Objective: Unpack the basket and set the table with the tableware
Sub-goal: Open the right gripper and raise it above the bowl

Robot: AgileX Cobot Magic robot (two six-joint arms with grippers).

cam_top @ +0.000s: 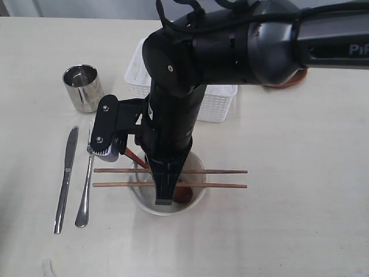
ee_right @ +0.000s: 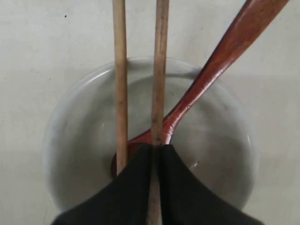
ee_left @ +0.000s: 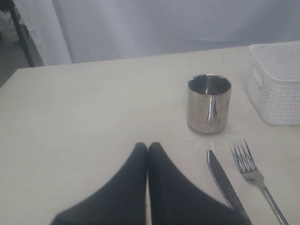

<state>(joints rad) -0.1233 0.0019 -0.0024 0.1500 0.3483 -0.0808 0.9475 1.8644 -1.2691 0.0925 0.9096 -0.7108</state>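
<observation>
The off-white bowl (cam_top: pixel 140 201) (ee_right: pixel 70 140) stands on the table (cam_top: pixel 300 173), with two brown chopsticks (cam_top: pixel 222 171) (cam_top: pixel 225 185) laid across its rim. A red-brown wooden spoon (cam_top: pixel 134 156) (ee_right: pixel 220 56) leans inside it. My right gripper (cam_top: pixel 164 199) (ee_right: pixel 156 147) reaches down into the bowl, shut on one chopstick (ee_right: pixel 159 70); the other chopstick (ee_right: pixel 120 70) lies beside it. Left of the bowl lie the steel knife (cam_top: pixel 66 179) (ee_left: pixel 224 180) and fork (cam_top: pixel 86 190) (ee_left: pixel 248 166), with the steel cup (cam_top: pixel 82 88) (ee_left: pixel 209 103) behind them. My left gripper (ee_left: pixel 147 146) is shut and holds nothing, high above the table.
The white basket (cam_top: pixel 216 101) (ee_left: pixel 276 84) stands behind the bowl, mostly hidden by the right arm. A sliver of the small brown plate (cam_top: pixel 288 84) shows under the arm at the right. The table's far edge runs behind the basket.
</observation>
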